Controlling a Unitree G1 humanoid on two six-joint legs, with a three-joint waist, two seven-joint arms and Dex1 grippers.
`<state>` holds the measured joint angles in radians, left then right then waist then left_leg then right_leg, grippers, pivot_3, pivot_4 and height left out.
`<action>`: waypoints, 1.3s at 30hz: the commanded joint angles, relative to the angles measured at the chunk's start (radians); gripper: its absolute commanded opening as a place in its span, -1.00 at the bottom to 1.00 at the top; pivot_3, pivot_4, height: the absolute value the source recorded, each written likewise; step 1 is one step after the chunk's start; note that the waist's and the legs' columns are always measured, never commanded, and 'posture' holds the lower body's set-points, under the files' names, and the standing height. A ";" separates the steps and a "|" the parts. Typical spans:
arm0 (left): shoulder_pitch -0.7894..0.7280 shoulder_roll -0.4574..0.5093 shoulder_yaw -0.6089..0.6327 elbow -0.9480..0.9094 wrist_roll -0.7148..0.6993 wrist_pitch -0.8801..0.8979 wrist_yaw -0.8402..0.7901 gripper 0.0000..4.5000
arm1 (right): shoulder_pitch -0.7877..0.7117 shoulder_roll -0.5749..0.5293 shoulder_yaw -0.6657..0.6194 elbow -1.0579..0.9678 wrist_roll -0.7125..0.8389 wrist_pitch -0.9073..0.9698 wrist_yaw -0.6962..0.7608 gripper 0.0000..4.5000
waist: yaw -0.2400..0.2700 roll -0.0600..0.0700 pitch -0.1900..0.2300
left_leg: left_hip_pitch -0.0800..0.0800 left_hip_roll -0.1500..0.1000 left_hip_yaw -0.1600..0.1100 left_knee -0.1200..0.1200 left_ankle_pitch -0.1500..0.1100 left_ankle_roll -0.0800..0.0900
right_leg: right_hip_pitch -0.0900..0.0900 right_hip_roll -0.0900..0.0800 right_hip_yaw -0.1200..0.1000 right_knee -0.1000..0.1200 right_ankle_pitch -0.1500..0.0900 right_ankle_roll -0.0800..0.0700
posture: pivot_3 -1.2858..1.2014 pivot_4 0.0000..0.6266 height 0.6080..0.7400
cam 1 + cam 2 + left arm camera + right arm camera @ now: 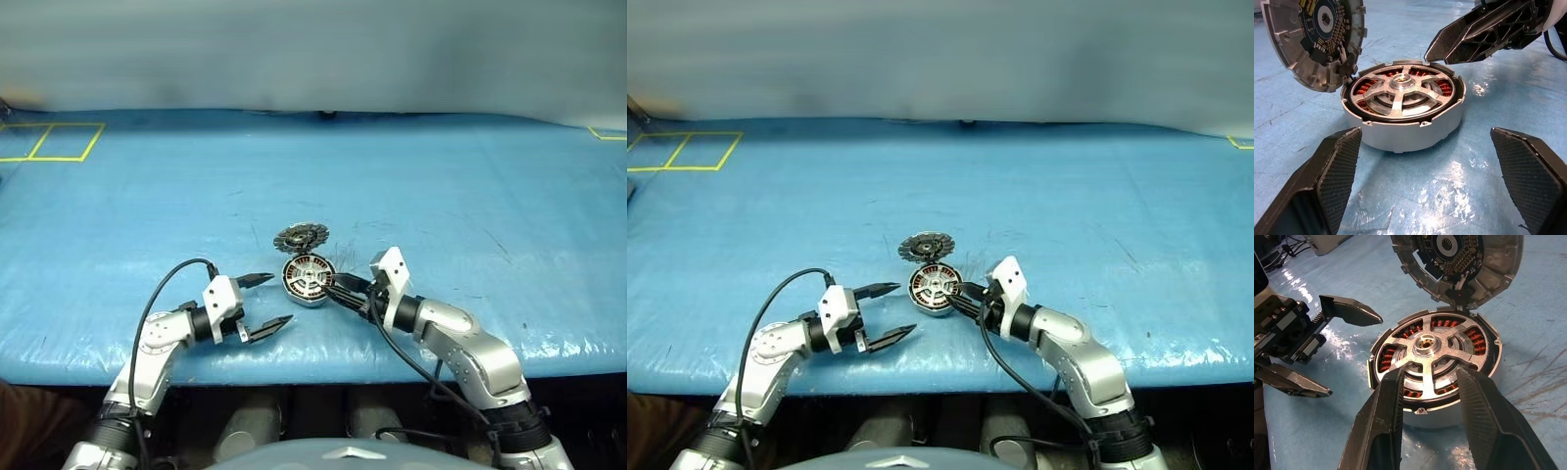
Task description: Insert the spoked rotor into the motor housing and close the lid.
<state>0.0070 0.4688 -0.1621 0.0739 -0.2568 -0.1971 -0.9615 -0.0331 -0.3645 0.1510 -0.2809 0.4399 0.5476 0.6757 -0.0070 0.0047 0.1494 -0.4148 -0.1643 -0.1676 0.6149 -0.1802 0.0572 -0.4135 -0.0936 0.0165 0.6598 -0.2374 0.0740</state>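
Note:
The motor housing (310, 279) sits on the blue table between my two grippers. The spoked rotor (1425, 345) lies inside it, silver spokes over the copper windings, dark rim flush with the housing wall (1405, 132). The lid (301, 236) stands tilted open at the housing's far edge, its inner face with a dark board towards me (1459, 259). My right gripper (1431, 374) hovers over the housing's near rim with its fingers parted and nothing between them. My left gripper (281, 299) stands wide open just left of the housing, apart from it.
The blue cover (441, 196) stretches wide behind and to both sides. Yellow tape squares (54, 142) mark the far left corner. The table's front edge (323, 367) runs close below both grippers. Black cables trail from each wrist.

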 commanded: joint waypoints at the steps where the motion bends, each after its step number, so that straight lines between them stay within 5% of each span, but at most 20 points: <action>1: 0.003 0.008 0.025 -0.049 -0.022 0.001 -0.005 1.00 | -0.019 0.018 -0.007 -0.018 0.015 -0.016 0.002 -0.21 | 0.000 0.000 0.000 | 0.000 0.000 0.000 0.000 0.000 0.000 | 0.000 0.000 0.000 0.000 0.000 0.000 | 0.03 -0.52 1.00; 5: 0.004 0.012 0.026 -0.052 -0.029 0.006 -0.006 1.00 | -0.039 0.041 -0.002 0.003 0.001 -0.022 -0.008 -0.47 | -0.001 0.000 0.000 | 0.000 0.000 0.000 0.000 0.000 0.000 | 0.000 0.000 0.000 0.000 0.000 0.000 | 0.03 -0.52 1.00; 9: 0.002 0.013 0.027 -0.048 -0.027 0.002 0.000 1.00 | -0.059 0.053 0.019 0.022 -0.022 -0.037 -0.009 -0.98 | -0.001 0.000 0.000 | 0.000 0.000 0.000 0.000 0.000 0.000 | 0.000 0.000 0.000 0.000 0.000 -0.001 | 0.03 -0.52 1.00; 24: -0.004 0.010 0.045 -0.044 -0.015 -0.007 0.031 1.00 | -0.118 0.090 0.163 0.137 -0.166 -0.075 -0.010 -0.98 | -0.003 -0.001 0.000 | 0.001 0.000 0.000 0.000 0.000 0.000 | 0.000 0.001 0.000 0.000 0.002 -0.002 | 0.03 -0.52 1.00; 36: -0.072 -0.012 0.092 -0.017 0.103 0.134 0.296 1.00 | -0.080 0.112 -0.004 -0.002 0.004 -0.080 -0.008 -0.98 | -0.001 -0.001 0.000 | 0.001 0.000 -0.001 0.000 0.000 -0.001 | 0.000 0.001 0.000 0.000 0.002 -0.001 | 0.03 -0.52 1.00; 39: -0.105 -0.021 0.094 -0.004 0.119 0.175 0.331 0.72 | -0.056 0.085 -0.046 -0.020 0.004 -0.079 -0.027 -1.00 | 0.002 -0.001 0.000 | 0.001 0.000 -0.001 0.000 0.000 -0.001 | 0.001 0.001 0.000 0.000 0.001 0.000 | 0.03 -0.52 1.00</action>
<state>-0.0771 0.4542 -0.0842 0.0757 -0.1522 -0.0395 -0.6523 -0.0974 -0.2733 0.1361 -0.2569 0.4284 0.4696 0.6562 -0.0051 0.0040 0.1491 -0.4137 -0.1645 -0.1681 0.6149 -0.1799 0.0566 -0.4129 -0.0926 0.0159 0.6601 -0.2360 0.0748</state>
